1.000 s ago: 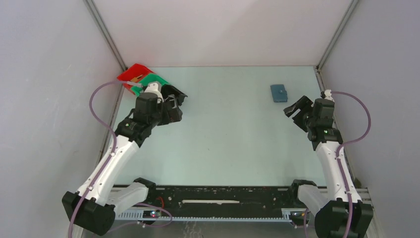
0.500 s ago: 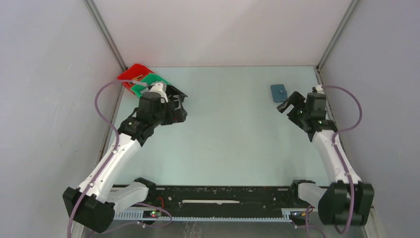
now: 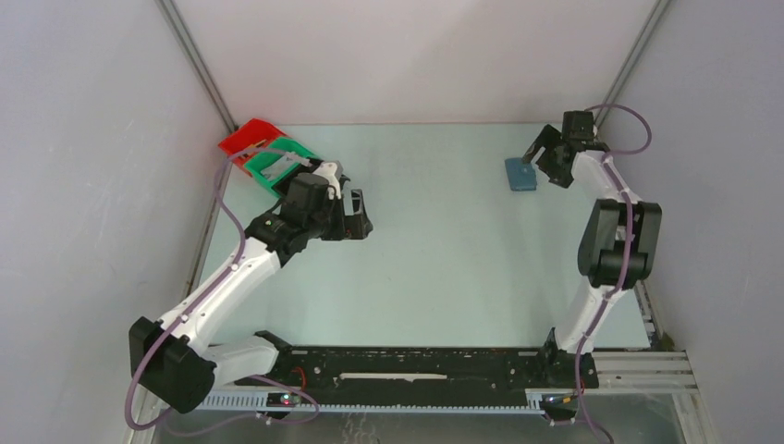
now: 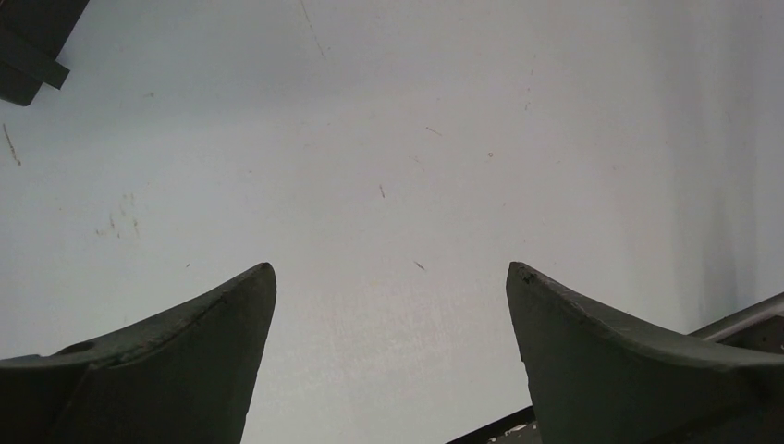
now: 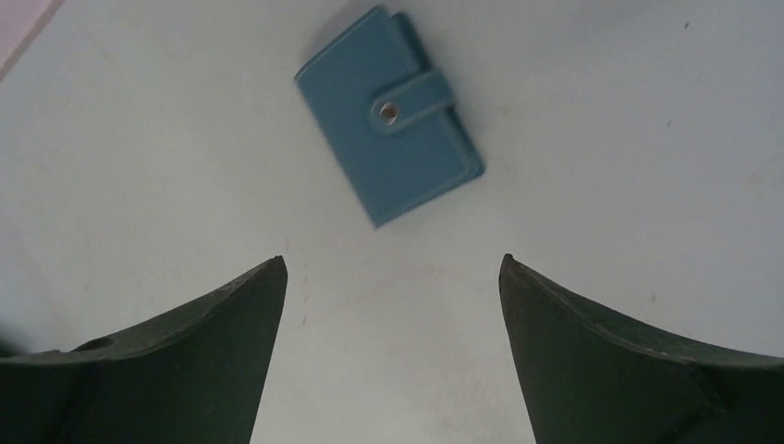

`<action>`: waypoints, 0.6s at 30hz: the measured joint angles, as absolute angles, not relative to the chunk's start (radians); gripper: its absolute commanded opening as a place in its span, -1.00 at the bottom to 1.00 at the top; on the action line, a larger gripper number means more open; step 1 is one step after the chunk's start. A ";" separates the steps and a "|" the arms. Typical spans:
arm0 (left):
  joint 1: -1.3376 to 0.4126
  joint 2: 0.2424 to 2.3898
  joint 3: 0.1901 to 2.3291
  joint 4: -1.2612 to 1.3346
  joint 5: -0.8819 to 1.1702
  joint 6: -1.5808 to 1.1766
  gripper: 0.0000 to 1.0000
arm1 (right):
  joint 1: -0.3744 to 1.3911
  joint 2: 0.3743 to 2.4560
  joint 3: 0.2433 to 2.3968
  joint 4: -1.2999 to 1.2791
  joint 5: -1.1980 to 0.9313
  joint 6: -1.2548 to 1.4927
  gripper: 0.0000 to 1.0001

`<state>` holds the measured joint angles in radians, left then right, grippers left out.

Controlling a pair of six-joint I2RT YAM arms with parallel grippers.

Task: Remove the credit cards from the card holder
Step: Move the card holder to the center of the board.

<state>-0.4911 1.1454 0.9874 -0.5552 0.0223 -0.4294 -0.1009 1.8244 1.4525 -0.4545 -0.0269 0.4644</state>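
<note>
The card holder (image 3: pixel 520 173) is a small slate-blue case lying flat at the far right of the table. It is folded shut, with its tab snapped across it (image 5: pixel 388 116). The credit cards are hidden. My right gripper (image 3: pixel 544 163) hovers just right of the holder, open and with nothing in it. In the right wrist view the holder lies ahead of the right gripper (image 5: pixel 392 261), outside its fingers. My left gripper (image 3: pixel 359 220) is open over bare table left of centre, and the left wrist view shows nothing in the left gripper (image 4: pixel 390 266).
A red bin (image 3: pixel 248 137) and a green bin (image 3: pixel 275 159) stand in the far left corner, behind the left arm. A dark object's corner (image 4: pixel 28 46) shows at the top left of the left wrist view. Walls enclose the table on three sides.
The right arm has stretched toward the far right corner, bringing its gripper beside the card holder, and that gripper opened wider. The left gripper has moved right, away from the bins.
</note>
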 measured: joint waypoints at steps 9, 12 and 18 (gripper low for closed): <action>-0.493 1.145 0.987 -0.556 0.035 -0.429 1.00 | -0.168 2.098 1.662 -0.533 -0.071 0.414 0.60; -0.493 1.145 0.987 -0.555 0.035 -0.429 1.00 | -0.177 2.142 1.674 -0.540 -0.097 0.407 0.51; -0.493 1.145 0.987 -0.555 0.031 -0.438 1.00 | -0.196 2.190 1.677 -0.528 -0.187 0.410 0.16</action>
